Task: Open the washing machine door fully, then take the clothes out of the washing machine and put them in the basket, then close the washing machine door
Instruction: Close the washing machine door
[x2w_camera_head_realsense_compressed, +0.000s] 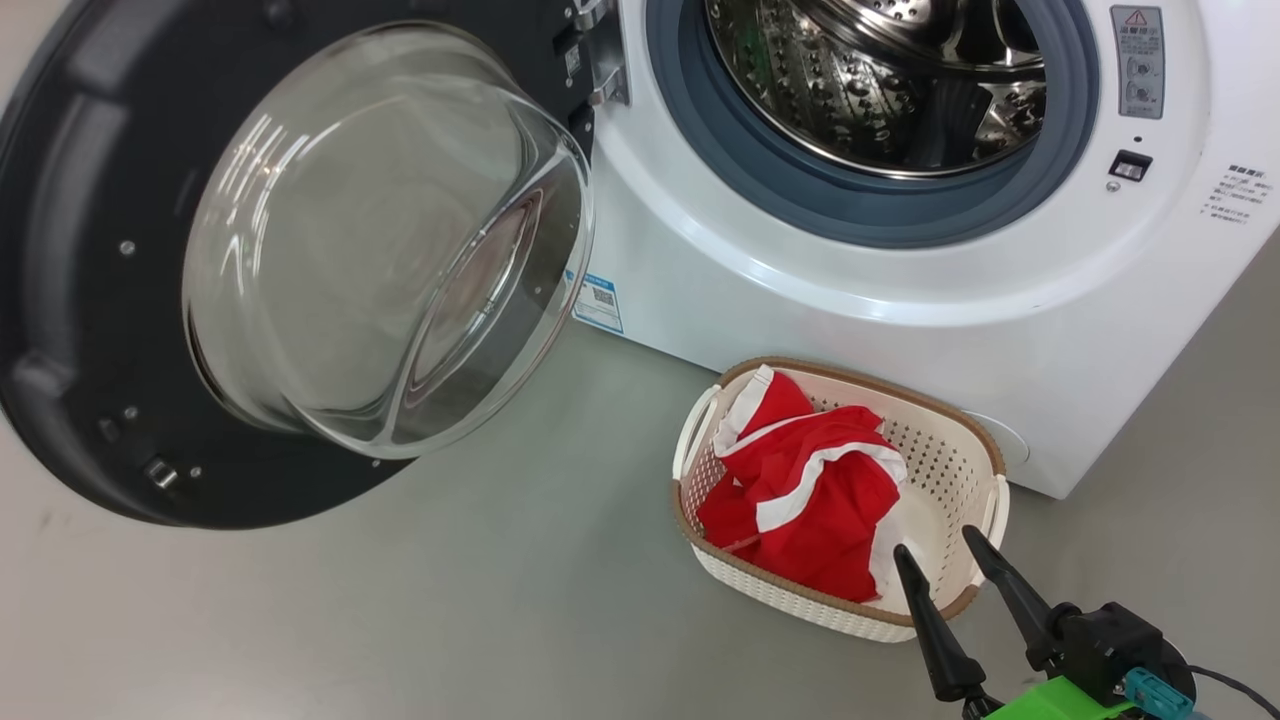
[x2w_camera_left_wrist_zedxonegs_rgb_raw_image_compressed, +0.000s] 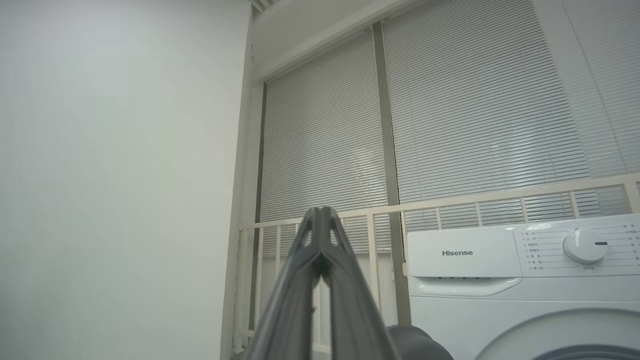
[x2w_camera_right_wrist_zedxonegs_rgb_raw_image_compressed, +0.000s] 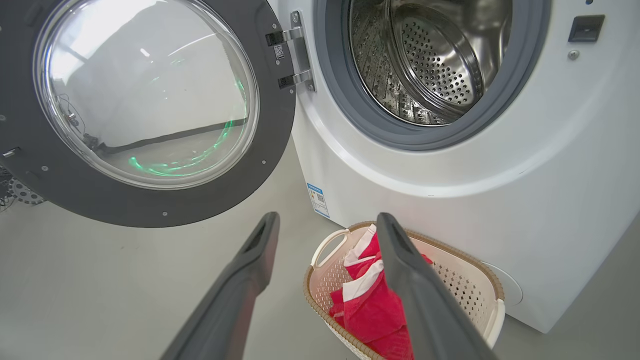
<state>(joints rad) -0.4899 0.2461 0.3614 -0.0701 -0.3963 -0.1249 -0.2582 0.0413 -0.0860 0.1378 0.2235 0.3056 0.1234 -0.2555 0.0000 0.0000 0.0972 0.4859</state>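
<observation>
clothes in basket, just ahead-left of right pincer, fingers apart.

Looking along the right pincer, fingers spread wide and gripping nothing, above grey floor. Just past the tips, cream perforated basket with red, white-striped clothes crumpled inside, set just in front of the white washing machine. At left, washing machine door swung wide open; steel drum exposed.
</observation>
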